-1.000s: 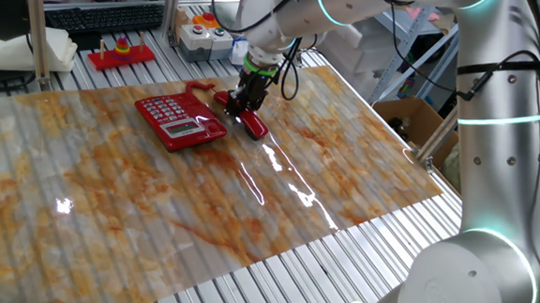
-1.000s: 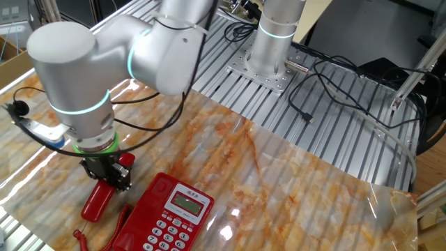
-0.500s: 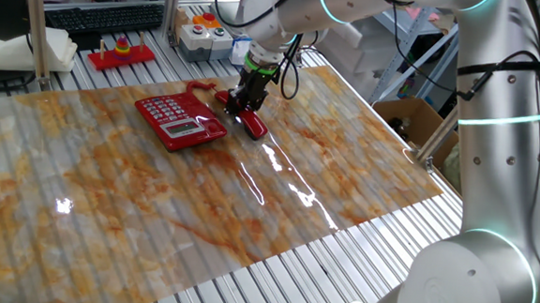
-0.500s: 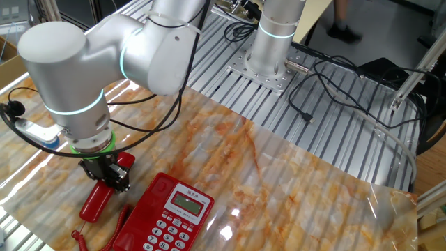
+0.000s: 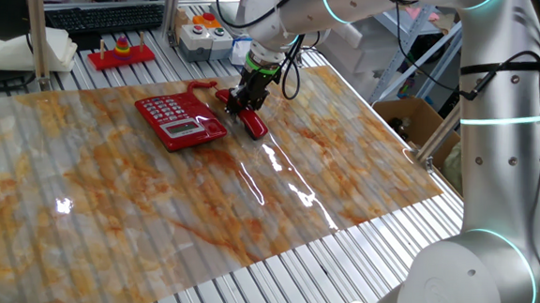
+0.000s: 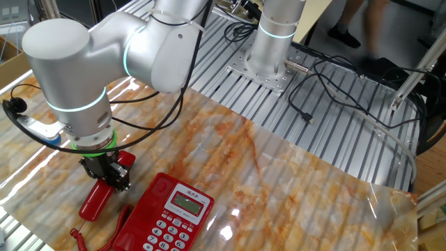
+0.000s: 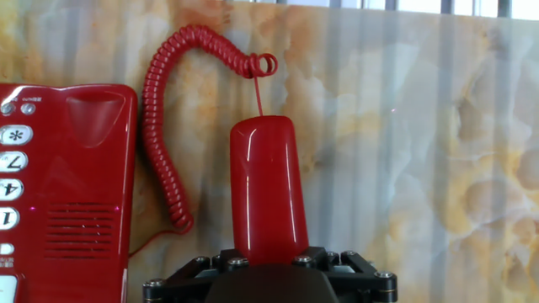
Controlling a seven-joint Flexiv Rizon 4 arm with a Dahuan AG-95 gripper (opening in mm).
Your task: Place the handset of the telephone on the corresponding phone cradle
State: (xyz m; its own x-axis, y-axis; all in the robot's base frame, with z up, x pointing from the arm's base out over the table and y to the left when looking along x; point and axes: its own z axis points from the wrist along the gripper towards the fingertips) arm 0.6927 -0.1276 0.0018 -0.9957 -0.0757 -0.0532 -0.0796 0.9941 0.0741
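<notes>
The red handset [image 5: 253, 124] lies on the marbled mat just right of the red telephone [image 5: 180, 118]; it also shows in the other fixed view [image 6: 94, 201]. My gripper [image 5: 244, 103] points down over the handset's far half and is shut on it [image 6: 108, 183]. In the hand view the handset [image 7: 268, 185] runs up from between the fingers of my gripper [image 7: 268, 257]. Its coiled cord [image 7: 160, 126] loops to the telephone [image 7: 59, 185]. The phone cradle [image 7: 88, 126] on the base's right edge holds nothing.
A red toy tray with rings [image 5: 121, 53], a button box [image 5: 205, 30] and a keyboard [image 5: 105, 14] stand behind the mat. A cardboard box [image 5: 408, 118] sits off the right edge. Cables [image 6: 334, 84] lie by the arm's base [image 6: 268, 59].
The arm's upper joints shift slightly. The gripper stays at the handset, and the handset and telephone have not visibly moved.
</notes>
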